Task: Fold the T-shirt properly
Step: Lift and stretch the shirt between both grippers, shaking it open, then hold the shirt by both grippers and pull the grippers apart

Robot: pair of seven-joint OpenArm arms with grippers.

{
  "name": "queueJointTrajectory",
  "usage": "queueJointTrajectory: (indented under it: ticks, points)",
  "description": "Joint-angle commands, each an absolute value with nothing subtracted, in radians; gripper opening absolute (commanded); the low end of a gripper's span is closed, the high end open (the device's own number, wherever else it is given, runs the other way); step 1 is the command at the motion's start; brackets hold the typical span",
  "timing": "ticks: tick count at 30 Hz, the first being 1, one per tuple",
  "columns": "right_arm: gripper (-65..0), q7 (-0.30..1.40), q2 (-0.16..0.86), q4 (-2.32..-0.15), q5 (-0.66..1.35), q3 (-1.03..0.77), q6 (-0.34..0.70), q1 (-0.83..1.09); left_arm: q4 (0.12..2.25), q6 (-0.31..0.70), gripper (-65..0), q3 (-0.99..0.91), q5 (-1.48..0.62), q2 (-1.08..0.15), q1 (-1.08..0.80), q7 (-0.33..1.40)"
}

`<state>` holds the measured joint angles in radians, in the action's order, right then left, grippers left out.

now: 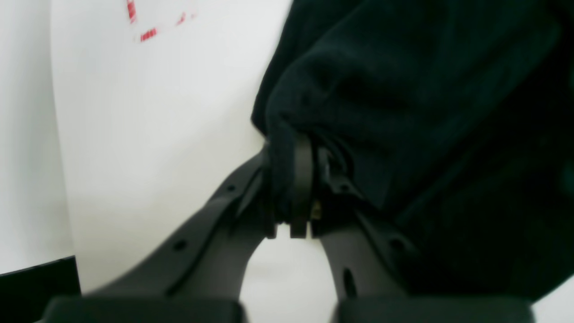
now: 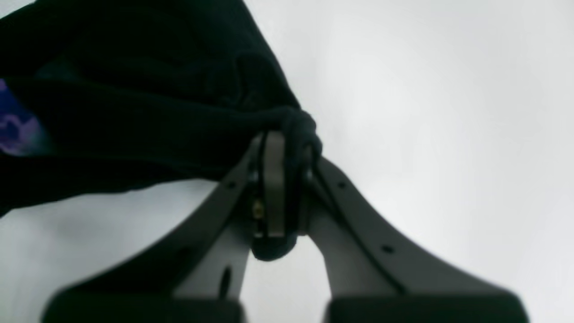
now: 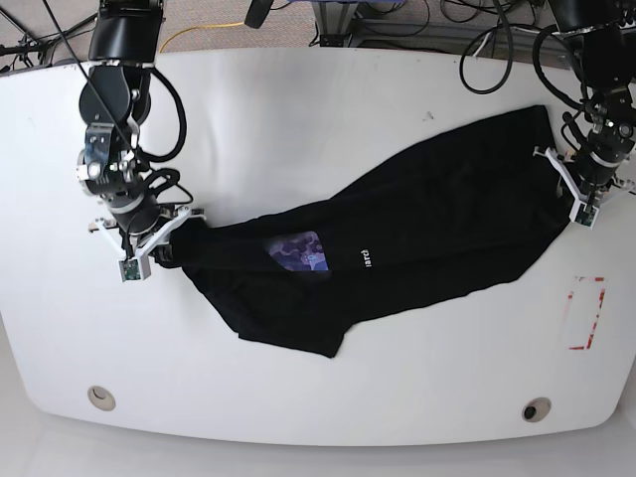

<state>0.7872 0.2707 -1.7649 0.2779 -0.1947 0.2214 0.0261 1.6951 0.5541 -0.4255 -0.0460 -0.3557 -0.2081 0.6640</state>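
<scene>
The black T-shirt (image 3: 397, 229), soft and limp, is lying diagonally across the frame's centre on the white table (image 3: 298, 109); my left gripper (image 1: 291, 179) and right gripper (image 2: 282, 179) are each pinching bunched edge cloth, stretching it.

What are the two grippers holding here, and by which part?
Both hold the T-shirt: the left gripper and the right gripper each pinch a bunched edge at opposite ends.
</scene>
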Motion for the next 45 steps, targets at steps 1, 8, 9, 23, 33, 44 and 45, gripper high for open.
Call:
queueJointTrajectory:
  ticks: [1, 8, 9, 23, 33, 44, 45]
  points:
    - [-65.0, 0.763, 0.282, -1.807, 0.274, -0.229, 0.216, 0.053, 1.712, 0.549, -65.0, -0.433, -0.045, -0.372, -0.222, 0.65]
    - [-65.0, 0.762, 0.263, -1.808, 0.274, -0.237, 0.219, 0.142, 1.712, 0.549, -65.0, -0.43, -0.045, -0.397, -0.275, 0.65]
    - [-65.0, 0.762, 0.262, -1.808, 0.274, -0.237, 0.217, 0.153, 1.712, 0.549, -65.0, -0.43, -0.045, -0.397, -0.283, 0.65]
    - [-65.0, 0.759, 0.223, -1.804, 0.274, -0.259, 0.216, 0.222, 1.712, 0.549, -65.0, -0.429, -0.045, -0.398, -0.338, 0.653]
    - [-65.0, 0.763, 0.2, -1.805, 0.282, -0.255, 0.22, 0.249, 1.715, 0.549, -30.1, -0.437, -0.045, -0.398, -0.34, 0.657]
    - [-65.0, 0.763, 0.183, -1.807, 0.282, -0.252, 0.225, 0.271, 1.721, 0.558, -14.7, -0.595, -0.137, -0.363, -0.352, 0.664]
    - [-65.0, 0.763, 0.183, -1.807, 0.282, -0.252, 0.225, 0.271, 1.719, 0.576, -14.7, -0.618, -0.177, -0.366, -0.352, 0.674]
